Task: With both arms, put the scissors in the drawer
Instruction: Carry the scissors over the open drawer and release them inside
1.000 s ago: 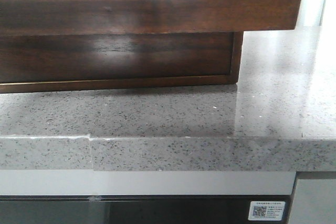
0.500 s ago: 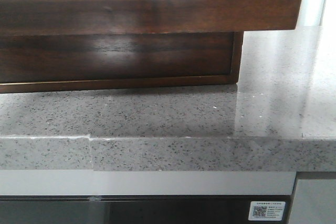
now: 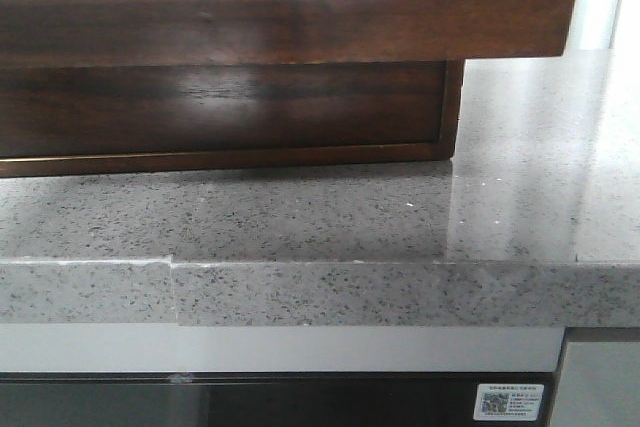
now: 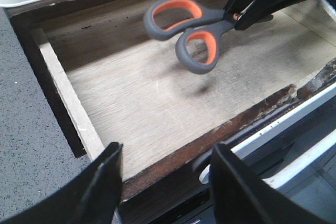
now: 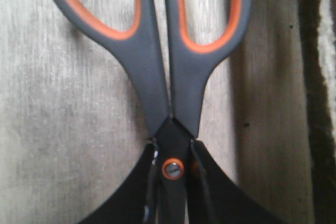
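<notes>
The scissors (image 4: 210, 24), with grey handles lined in orange, hang over the pale floor of the open drawer (image 4: 157, 103), and their shadow falls on the floor below. My right gripper (image 4: 247, 17) is shut on their blades by the pivot. In the right wrist view the scissors (image 5: 157, 77) point their handles away from my right gripper (image 5: 173, 177). My left gripper (image 4: 165, 153) is open and empty over the drawer's dark brown front edge. In the front view the drawer's glossy front (image 3: 300, 22) with its broad cut-out shows; no gripper is in that view.
The grey speckled countertop (image 3: 400, 217) runs under the drawer unit's dark wood body (image 3: 250, 107). A dark panel with a QR sticker (image 3: 508, 402) sits below the counter edge. White and black rails (image 4: 294, 129) lie just outside the drawer front.
</notes>
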You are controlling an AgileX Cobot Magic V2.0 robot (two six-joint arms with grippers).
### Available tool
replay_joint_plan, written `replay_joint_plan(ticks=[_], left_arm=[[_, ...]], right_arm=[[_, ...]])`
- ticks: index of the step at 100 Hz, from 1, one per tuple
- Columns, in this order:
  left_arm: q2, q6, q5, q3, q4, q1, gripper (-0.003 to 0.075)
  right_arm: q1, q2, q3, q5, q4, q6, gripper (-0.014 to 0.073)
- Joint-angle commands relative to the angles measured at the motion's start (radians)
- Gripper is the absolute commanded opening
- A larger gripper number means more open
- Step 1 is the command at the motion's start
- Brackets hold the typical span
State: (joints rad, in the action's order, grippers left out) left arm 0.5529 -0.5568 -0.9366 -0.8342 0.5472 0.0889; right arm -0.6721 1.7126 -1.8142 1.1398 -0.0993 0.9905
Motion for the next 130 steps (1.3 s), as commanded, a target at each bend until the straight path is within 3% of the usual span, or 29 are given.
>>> replay_joint_plan(ticks=[1, 18, 40, 53, 73, 92, 109, 130], left_arm=[[0.006, 0.001, 0.062, -0.033, 0.038, 0.008, 0.0355], [0.006, 0.001, 0.062, -0.033, 0.038, 0.008, 0.0355], [0.006, 0.001, 0.062, -0.033, 0.036, 0.008, 0.0355], [0.006, 0.001, 0.062, -0.033, 0.032, 0.008, 0.0355], [0.006, 0.001, 0.062, -0.033, 0.032, 0.008, 0.0355], [0.006, 0.001, 0.062, -0.033, 0.032, 0.008, 0.0355], [0.006, 0.001, 0.062, -0.033, 0.030, 0.008, 0.0355], [0.006, 0.001, 0.062, -0.033, 0.030, 0.008, 0.0355]], right_arm=[[-0.001, -0.040, -0.029, -0.032, 0.003, 0.027, -0.0010], [-0.001, -0.038, -0.029, -0.017, 0.010, 0.027, 0.0001], [-0.001, -0.038, -0.031, -0.026, 0.021, 0.025, 0.0211], [-0.001, -0.046, -0.067, -0.011, 0.021, -0.009, 0.0232], [0.001, -0.123, -0.171, 0.103, 0.024, -0.211, 0.0232], [0.032, -0.268, -0.125, 0.109, 0.024, -0.440, 0.0232], [0.182, -0.439, 0.093, -0.036, -0.049, -0.553, 0.0232], [0.489, -0.669, 0.493, -0.246, -0.204, -0.573, 0.0232]])
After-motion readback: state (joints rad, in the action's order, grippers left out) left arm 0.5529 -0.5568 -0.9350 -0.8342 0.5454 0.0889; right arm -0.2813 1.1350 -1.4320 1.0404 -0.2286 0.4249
